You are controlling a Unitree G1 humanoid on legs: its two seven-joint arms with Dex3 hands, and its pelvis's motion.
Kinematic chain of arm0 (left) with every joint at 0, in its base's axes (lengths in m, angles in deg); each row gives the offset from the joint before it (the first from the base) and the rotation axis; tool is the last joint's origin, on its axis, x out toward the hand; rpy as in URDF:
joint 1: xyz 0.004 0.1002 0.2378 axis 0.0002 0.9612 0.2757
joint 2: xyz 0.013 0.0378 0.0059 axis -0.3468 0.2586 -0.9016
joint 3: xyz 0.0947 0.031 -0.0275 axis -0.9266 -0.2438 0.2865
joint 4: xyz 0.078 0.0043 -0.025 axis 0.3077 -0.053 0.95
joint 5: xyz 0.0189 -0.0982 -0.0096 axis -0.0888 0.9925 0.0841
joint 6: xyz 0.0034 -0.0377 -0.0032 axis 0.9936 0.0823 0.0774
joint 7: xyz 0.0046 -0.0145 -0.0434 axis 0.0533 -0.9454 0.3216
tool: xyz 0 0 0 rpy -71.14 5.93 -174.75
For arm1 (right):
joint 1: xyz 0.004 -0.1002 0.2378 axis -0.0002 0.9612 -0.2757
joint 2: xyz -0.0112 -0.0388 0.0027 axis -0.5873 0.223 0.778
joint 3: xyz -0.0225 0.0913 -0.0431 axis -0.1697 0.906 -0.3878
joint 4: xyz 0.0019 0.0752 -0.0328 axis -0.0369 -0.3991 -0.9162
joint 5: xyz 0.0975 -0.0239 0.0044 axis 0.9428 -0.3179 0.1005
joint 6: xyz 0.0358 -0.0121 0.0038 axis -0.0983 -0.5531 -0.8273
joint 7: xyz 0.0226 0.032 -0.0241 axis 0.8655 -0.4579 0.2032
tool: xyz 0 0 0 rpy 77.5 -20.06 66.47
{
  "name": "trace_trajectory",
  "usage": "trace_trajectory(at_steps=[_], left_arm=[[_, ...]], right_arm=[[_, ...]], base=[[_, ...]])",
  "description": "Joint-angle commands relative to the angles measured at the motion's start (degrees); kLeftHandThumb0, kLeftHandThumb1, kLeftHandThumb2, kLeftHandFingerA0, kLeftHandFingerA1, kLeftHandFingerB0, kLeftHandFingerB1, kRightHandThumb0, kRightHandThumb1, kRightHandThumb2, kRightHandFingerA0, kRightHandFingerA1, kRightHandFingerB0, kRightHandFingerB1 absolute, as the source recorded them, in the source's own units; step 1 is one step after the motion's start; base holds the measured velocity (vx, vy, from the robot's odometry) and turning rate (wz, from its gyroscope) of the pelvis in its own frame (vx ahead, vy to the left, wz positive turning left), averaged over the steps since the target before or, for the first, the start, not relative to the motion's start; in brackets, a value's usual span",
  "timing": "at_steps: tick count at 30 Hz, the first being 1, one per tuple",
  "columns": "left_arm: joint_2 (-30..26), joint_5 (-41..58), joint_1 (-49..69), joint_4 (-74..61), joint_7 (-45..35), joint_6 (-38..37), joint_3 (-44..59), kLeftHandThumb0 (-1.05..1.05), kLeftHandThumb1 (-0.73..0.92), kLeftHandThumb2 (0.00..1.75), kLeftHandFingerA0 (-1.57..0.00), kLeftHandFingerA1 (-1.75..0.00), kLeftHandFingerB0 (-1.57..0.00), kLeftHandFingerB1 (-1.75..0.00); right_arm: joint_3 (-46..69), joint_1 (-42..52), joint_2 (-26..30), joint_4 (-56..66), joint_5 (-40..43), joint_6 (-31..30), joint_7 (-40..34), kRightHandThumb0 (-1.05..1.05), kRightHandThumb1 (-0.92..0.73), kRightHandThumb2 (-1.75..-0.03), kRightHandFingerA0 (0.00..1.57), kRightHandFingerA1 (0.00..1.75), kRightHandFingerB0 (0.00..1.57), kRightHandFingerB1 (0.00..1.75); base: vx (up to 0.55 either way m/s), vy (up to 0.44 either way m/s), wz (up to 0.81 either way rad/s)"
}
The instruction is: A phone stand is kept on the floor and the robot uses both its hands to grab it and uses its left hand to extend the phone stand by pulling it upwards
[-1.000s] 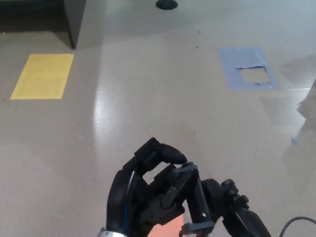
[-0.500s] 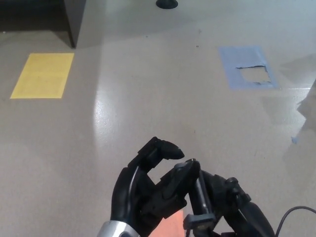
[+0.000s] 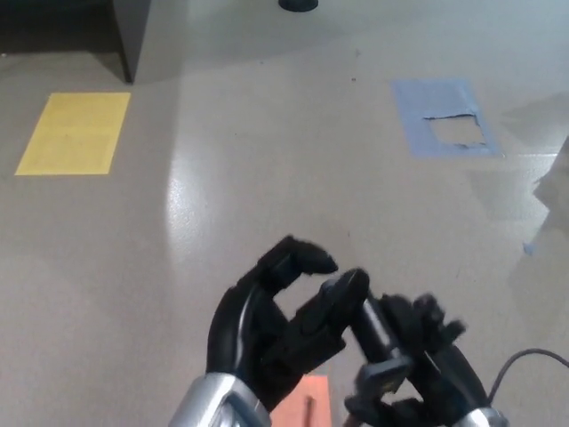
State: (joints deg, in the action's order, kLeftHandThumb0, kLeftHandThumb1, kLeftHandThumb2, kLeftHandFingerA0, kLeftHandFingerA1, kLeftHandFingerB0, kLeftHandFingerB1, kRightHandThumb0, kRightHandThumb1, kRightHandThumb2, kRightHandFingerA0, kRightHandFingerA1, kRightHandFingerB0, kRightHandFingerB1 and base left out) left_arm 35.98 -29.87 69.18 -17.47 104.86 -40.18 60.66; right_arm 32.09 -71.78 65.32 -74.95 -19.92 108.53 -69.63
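Both hands are clamped on the phone stand (image 3: 378, 342) — right hand (image 3: 427, 356) should anchor it below while left hand (image 3: 276, 325) draws straight up.

- The phone stand (image 3: 372, 331) is mostly hidden between the two black hands.
- The right hand (image 3: 425, 356) looks blurry.
- The bottom edge cuts off both arms.
- A black round thing (image 3: 298, 4) is cut off at the top.
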Motion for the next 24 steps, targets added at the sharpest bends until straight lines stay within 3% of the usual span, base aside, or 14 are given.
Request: trace_trajectory(at_steps=[1,2,5,8,11,12,13,14,15,16,18,19,20,24], left_arm=[[9.51,6.03,-11.56,-6.08,5.89,5.73,0.04,-0.11,0.56,0.76,-0.84,-1.75,-0.57,-1.75],[10.07,6.58,-13.4,-6.6,7.35,6.39,0.38,-0.12,0.55,0.75,-0.86,-1.75,-0.53,-1.75],[11.42,8.52,-21.14,-7.47,11.14,8.44,2.62,-0.1,0.54,0.79,-0.9,-1.75,-0.61,-1.75],[11.55,10.6,-29.5,-6.72,12.7,9.17,5.38,-0.05,0.53,0.85,-0.92,-1.75,-0.63,-1.75],[8.02,14.47,-48.55,-3.84,17.02,11.22,13.37,-0.03,0.45,0.92,-1.04,-1.75,-0.6,-1.75],[6.55,16.23,-53.52,-2.4,17.4,10.98,15.67,-0.06,0.41,0.89,-1.06,-1.75,-0.61,-1.75],[5.93,17.39,-55.62,-1.75,18.16,11.14,16.74,-0.06,0.41,0.89,-1.06,-1.75,-0.61,-1.75],[4.59,18.33,-59.51,-0.58,18.42,10.94,18.3,-0.08,0.41,0.89,-1.05,-1.75,-0.62,-1.75],[2.74,20.9,-63.76,0.94,19.23,11.04,20.13,-0.12,0.43,0.89,-1.04,-1.75,-0.52,-1.26],[1.1,23.76,-67.28,2.32,20.19,11.36,21.77,-0.12,0.43,0.89,-1.04,-1.75,-0.52,-1.26],[-0.43,25.48,-70.59,4.19,19.62,11.09,23.44,-0.09,0.38,0.92,-1.06,-1.75,-0.55,-1.66],[-0.64,26.75,-72.03,4.99,20.84,10.94,24.29,-0.09,0.38,0.92,-1.06,-1.75,-0.55,-1.66],[-1.67,27.03,-73.31,6.08,19.39,11.03,24.9,-0.12,0.41,0.91,-1.05,-1.75,-0.56,-1.6],[-3.58,28.77,-78.73,10.11,20.32,10.74,27.54,-0.09,0.41,0.92,-1.01,-1.75,-0.44,-1.6]], right_arm=[[3.27,-3.46,-3.66,-0.64,5.76,-3.45,2.04,-1.03,-0.76,-0.64,0.6,1.05,0.61,0.94],[3.2,-3.3,-3.6,-0.62,5.16,-3.66,1.74,-1.02,-0.77,-0.63,0.32,1.14,0.41,0.99],[3.23,-3.13,-3.58,-2.06,4.03,-2.69,-0.72,-1.01,-0.79,-0.64,0.34,1.05,0.35,0.97],[4.26,-2.52,-3.19,-2.8,5.59,-1.99,0.65,-1.05,-0.82,-0.63,0.53,1.05,0.44,0.96],[5.07,-2.05,-2.32,-4.39,5.99,-1.58,0.45,-1.05,-0.81,-0.63,0.53,1.01,0.47,0.95],[5.37,-1.94,-2.28,-4.39,6.34,-2.36,0.89,-1.01,-0.56,-1.08,0.53,0.89,0.5,0.86],[5.49,-1.81,-2.29,-4.22,6.52,-2.93,1.27,-1.01,-0.56,-1.08,0.53,0.89,0.5,0.86],[5.67,-1.9,-2.25,-4.39,6.78,-3.21,1.68,-1.04,-0.56,-1.08,0.51,0.88,0.5,0.86],[5.76,-1.86,-2.16,-4.38,6.97,-3.41,2.1,-1.03,-0.56,-1.07,0.52,0.88,0.5,0.85],[5.79,-1.74,-2.08,-4.26,7.09,-3.57,2.44,-1.03,-0.56,-1.07,0.52,0.88,0.5,0.85],[5.62,-1.51,-1.91,-4.52,6.8,-3.39,2.32,-1.02,-0.56,-1.07,0.54,0.89,0.5,0.85],[5.49,-1.37,-1.77,-4.73,6.56,-3.13,2.1,-1.02,-0.56,-1.07,0.54,0.89,0.5,0.85],[5.42,-1.2,-1.71,-4.8,6.52,-2.93,2.19,-1.03,-0.78,-0.62,0.55,0.99,0.48,0.93],[5.01,-0.74,-1.58,-5.65,6.03,-2.84,2.15,-1.05,-0.8,-0.62,0.53,1.03,0.46,0.95]], base=[[0.0,0.0,0.0],[0.0,0.0,0.0],[0.0,0.0,0.0],[0.0,0.0,0.0],[0.0,0.0,0.0],[0.0,0.0,0.0],[0.0,0.0,0.0],[0.0,0.0,0.0],[0.0,0.0,0.0],[0.0,0.0,0.0],[0.0,0.0,0.0],[0.0,0.0,0.0],[0.0,0.0,0.0],[0.0,0.0,0.0]])
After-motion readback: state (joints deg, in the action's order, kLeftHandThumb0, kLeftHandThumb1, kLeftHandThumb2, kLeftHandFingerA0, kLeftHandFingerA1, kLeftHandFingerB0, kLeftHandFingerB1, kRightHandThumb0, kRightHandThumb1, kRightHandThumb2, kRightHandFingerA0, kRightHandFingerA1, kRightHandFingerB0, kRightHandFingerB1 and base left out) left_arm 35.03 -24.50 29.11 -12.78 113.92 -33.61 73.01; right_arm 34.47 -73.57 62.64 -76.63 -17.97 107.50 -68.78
